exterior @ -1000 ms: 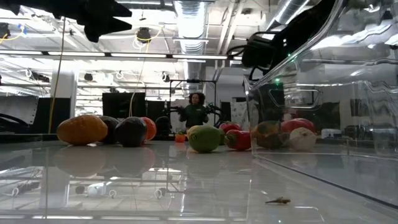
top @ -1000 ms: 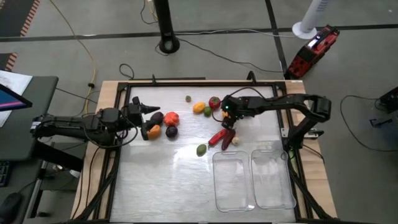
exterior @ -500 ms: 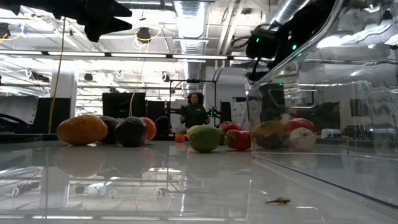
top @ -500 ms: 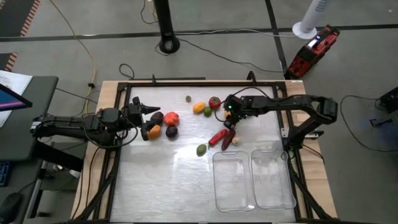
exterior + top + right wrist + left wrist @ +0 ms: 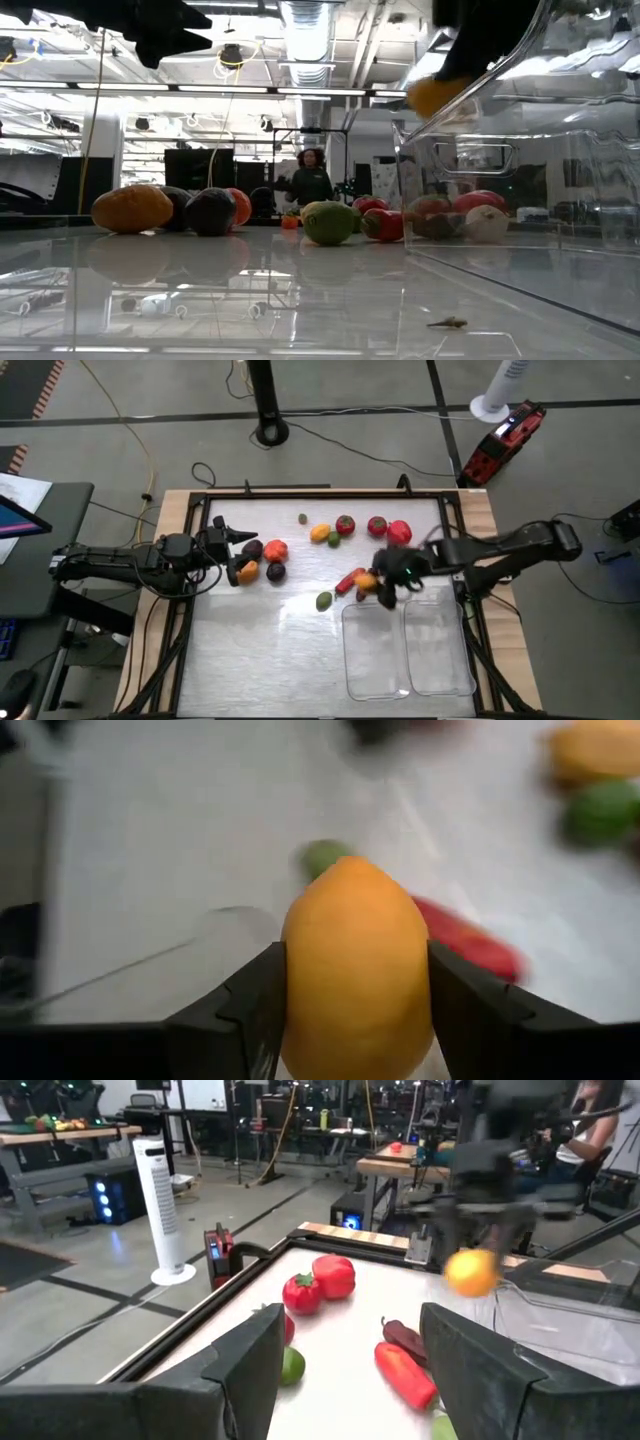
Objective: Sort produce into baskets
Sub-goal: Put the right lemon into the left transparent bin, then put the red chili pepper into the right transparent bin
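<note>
Right end effector (image 5: 384,584): pinching an orange-yellow fruit (image 5: 357,970) between both fingers, raised off the surface (image 5: 250,650).
Fruit's long axis: runs along the fingers, pointing out past the tips, as seen in the right wrist view; jaws pressed on its two broad sides.
Key relation: nearer basket (image 5: 375,650) lies just beyond and below the right end effector, its near rim almost under the held fruit; second basket (image 5: 438,645) sits beside the first, farther out toward the right arm's side.
Likely next move: a short carry over the rim, then release; probably only a small advance needed, since the fruit hangs at the basket's edge.
Risk: a release made too early may land the fruit on the rim or on the surface outside.
Close around the right end effector: a long red pepper (image 5: 349,581) and a green fruit (image 5: 324,600) on the surface just beside it, away from the baskets.
Farther out: two red fruits (image 5: 388,528) and a red tomato-like piece (image 5: 345,524) near the far edge; an orange piece (image 5: 320,533) next to them.
Left end effector (image 5: 243,541): fingers spread, holding nothing, waiting well apart from the baskets, hovering over a cluster of dark, red and orange produce (image 5: 262,559).
Nearer arm to the baskets: right, clearly.
</note>
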Robot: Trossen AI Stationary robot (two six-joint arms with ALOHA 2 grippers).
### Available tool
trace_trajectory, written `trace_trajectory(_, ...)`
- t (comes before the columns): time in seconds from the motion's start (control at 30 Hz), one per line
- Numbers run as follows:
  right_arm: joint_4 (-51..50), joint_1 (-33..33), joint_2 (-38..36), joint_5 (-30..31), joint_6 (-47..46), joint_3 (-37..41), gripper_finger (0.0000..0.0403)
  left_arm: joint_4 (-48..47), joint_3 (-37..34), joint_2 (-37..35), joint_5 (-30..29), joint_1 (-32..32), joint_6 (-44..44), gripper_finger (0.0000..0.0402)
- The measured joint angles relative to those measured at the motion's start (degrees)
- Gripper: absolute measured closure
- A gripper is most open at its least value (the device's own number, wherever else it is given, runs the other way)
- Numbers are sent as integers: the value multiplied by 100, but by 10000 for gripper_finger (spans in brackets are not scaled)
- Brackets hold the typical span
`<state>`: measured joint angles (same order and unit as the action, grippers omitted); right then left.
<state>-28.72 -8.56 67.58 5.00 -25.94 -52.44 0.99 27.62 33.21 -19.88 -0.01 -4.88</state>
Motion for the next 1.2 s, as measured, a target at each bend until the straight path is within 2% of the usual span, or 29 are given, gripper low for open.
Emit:
trace_trajectory(0.07, 37, -477, -6, 123, -122, -1, 168, 2, 0, 0, 0, 0, -16, 182)
trace_trajectory(0.2, 24, -1182, 167, 768, -509, -1, 142, 0, 0, 0, 0, 0, -56, 182)
trace_trajectory(0.33, 28, -1267, 306, 828, -766, -1, 96, -2, 0, 0, 4, 0, -190, 182)
trace_trajectory(0.5, 1, -1100, 250, 467, -917, -1, 51, -39, 0, 0, 213, -1, -290, 182)
trace_trajectory(0.6, -553, -880, 257, 565, -1053, -202, 46, -44, 0, 0, 317, -4, -317, 182)
trace_trajectory(0.77, -1264, -281, 469, 705, -843, -445, 64, -59, 0, 3, 317, -2, -315, 182)
trace_trajectory(1.0, -1353, 771, 1048, 95, 200, -459, 85, -76, 0, 10, 316, -2, -313, 182)
trace_trajectory(1.1, -1275, 1110, 1409, -119, 903, -655, 85, -76, -2, 15, 315, -2, -312, 182)
trace_trajectory(1.2, -1294, 1406, 1873, -603, 1436, -999, 85, -72, -2, 15, 313, -2, -267, 182)
